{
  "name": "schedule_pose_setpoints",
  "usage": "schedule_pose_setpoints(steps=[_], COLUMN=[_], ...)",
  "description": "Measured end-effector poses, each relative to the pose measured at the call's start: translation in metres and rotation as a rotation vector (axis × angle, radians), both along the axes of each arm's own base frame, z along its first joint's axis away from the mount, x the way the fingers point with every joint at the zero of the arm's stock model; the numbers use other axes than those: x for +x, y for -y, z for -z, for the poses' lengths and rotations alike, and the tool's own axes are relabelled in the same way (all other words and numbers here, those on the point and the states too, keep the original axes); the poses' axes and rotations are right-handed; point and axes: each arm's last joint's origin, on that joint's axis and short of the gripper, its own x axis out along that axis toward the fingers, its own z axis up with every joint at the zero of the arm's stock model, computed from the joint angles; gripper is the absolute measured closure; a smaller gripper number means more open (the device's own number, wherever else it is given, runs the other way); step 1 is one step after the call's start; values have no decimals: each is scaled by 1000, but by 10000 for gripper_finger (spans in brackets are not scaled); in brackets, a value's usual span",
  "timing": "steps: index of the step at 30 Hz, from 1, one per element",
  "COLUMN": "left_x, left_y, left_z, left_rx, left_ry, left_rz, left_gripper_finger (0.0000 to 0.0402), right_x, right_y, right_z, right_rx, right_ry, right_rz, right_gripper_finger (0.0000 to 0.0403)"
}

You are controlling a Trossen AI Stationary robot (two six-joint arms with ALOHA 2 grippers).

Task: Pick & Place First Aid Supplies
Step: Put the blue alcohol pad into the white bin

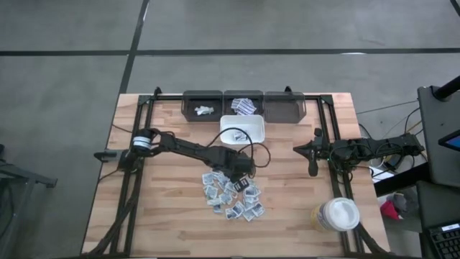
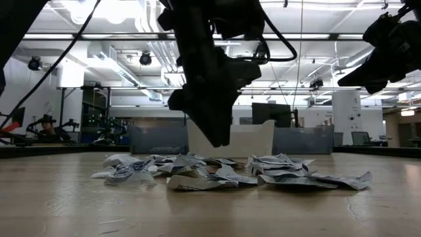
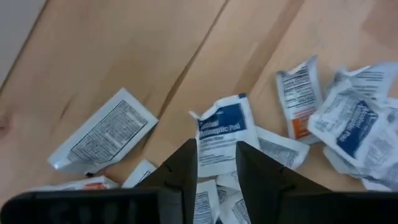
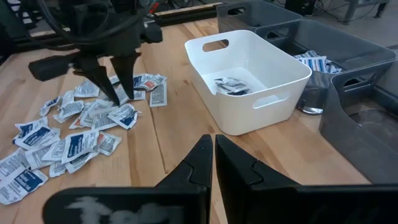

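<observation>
The first aid supplies (image 1: 233,196) lie as a loose pile of small white sachets with blue print on the wooden table, also seen in the low view (image 2: 230,172) and right wrist view (image 4: 74,134). My left gripper (image 1: 242,173) hangs over the pile's far side, pointing steeply down, fingers open (image 3: 216,167). A blue-printed sachet (image 3: 221,127) lies flat on the table below the gap. In the low view the fingertips (image 2: 215,140) stand clear above the pile. My right gripper (image 4: 213,155) waits shut at the table's right side (image 1: 298,150).
A white bin (image 1: 242,119) with a few sachets (image 4: 231,86) inside stands just beyond the pile. Three dark bins line the far edge; the left one (image 1: 203,94) and the middle one (image 1: 243,93) hold items. A white round lidded tub (image 1: 336,214) sits near right.
</observation>
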Motion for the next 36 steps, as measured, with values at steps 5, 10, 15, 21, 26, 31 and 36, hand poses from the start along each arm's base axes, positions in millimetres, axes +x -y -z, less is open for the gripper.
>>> schedule_pose_setpoints(steps=[5,10,15,21,26,31,36], left_x=[-1,2,-1,-4,-5,-4,-2], left_y=[-3,-9,-11,-11,-12,-10,-11], left_z=[4,9,16,22,29,38,37], left_rx=[5,-19,-29,-35,-26,-18,18], left_ry=[-2,36,25,7,-4,-21,-15], left_rz=[-39,-47,-54,-63,-75,-96,-138], left_gripper_finger=[298,298,298,298,298,299,332], right_x=[0,0,0,0,0,0,0], right_y=[0,0,0,0,0,0,0], right_z=[0,0,0,0,0,0,0], right_rx=[0,0,0,0,1,3,3], right_ry=[0,0,0,0,0,1,1], right_rz=[0,0,0,0,1,1,1], right_gripper_finger=[385,385,385,385,385,385,385])
